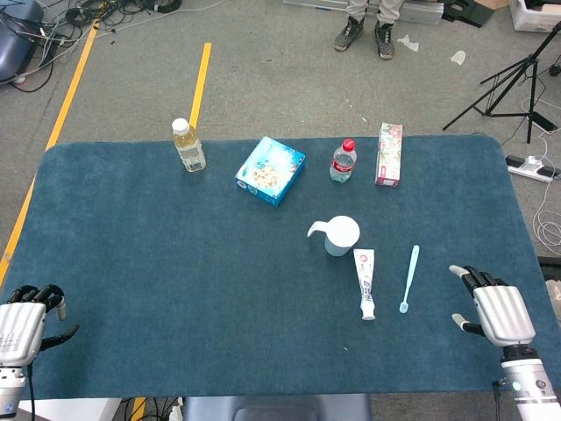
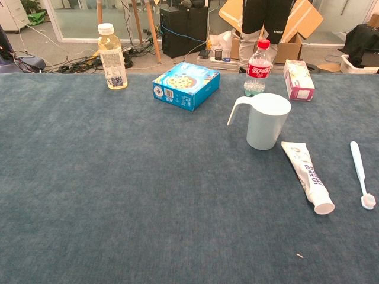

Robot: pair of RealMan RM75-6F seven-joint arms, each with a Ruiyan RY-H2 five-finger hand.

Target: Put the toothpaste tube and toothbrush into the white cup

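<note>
The white cup (image 1: 340,235) (image 2: 266,120) stands upright on the blue table, its handle pointing left. Just in front of it lies the white toothpaste tube (image 1: 365,282) (image 2: 307,174), cap toward me. To the tube's right lies the pale blue toothbrush (image 1: 409,278) (image 2: 360,173), bristle end toward me. My right hand (image 1: 493,307) hovers near the table's right front, fingers apart, holding nothing, to the right of the toothbrush. My left hand (image 1: 24,324) hovers at the left front corner, fingers partly curled, empty. Neither hand shows in the chest view.
Along the back stand a yellow-liquid bottle (image 1: 188,146) (image 2: 112,57), a blue box (image 1: 270,170) (image 2: 186,84), a red-capped water bottle (image 1: 344,160) (image 2: 257,68) and a pink carton (image 1: 389,154) (image 2: 298,78). A person's feet (image 1: 366,35) and a tripod (image 1: 513,79) are on the floor beyond.
</note>
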